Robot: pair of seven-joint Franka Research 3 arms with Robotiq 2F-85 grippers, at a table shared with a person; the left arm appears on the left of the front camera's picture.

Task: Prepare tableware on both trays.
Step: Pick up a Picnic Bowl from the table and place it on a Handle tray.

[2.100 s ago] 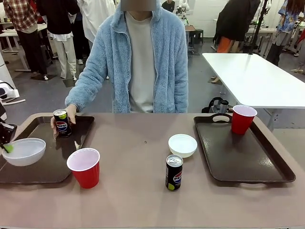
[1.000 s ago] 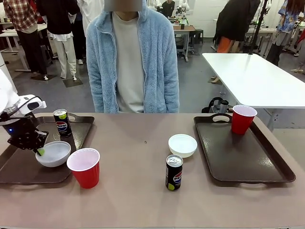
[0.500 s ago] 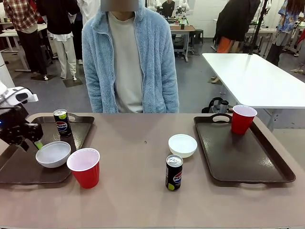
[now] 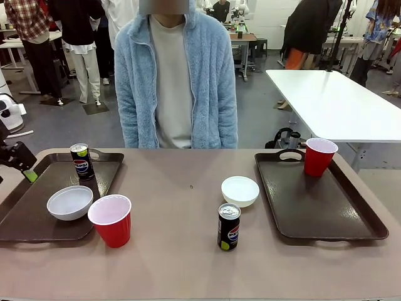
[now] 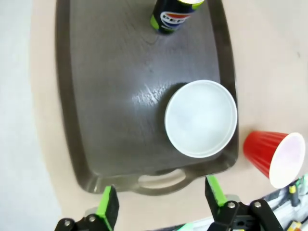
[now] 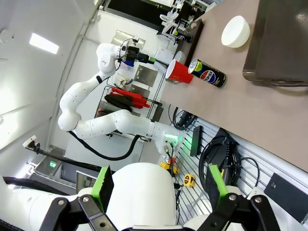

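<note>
bowl on the left tray, near its front right corner, seen from the left wrist ahead of the left pincer and well clear of it. green pads spread wide, nothing between them, hovering over the tray's front handle. in the front view, same pincer at the far left edge, by the tray's outer far corner, touching nothing.

first can upright at the left tray's far end, well apart from the bowl. first red cup upright on the bare surface, just beside the tray's front right corner and near the bowl, outside the rim.

second bowl on the surface near the middle, between the two trays. second can upright just in front of it. right tray with the second red cup upright at its far end, by the handle.

right pincer held off the surface's near side, fingers apart and bare, a white arm part just beyond them; well apart from the second bowl, second can and right tray.

person in a pale blue fleece standing at the far side.
</note>
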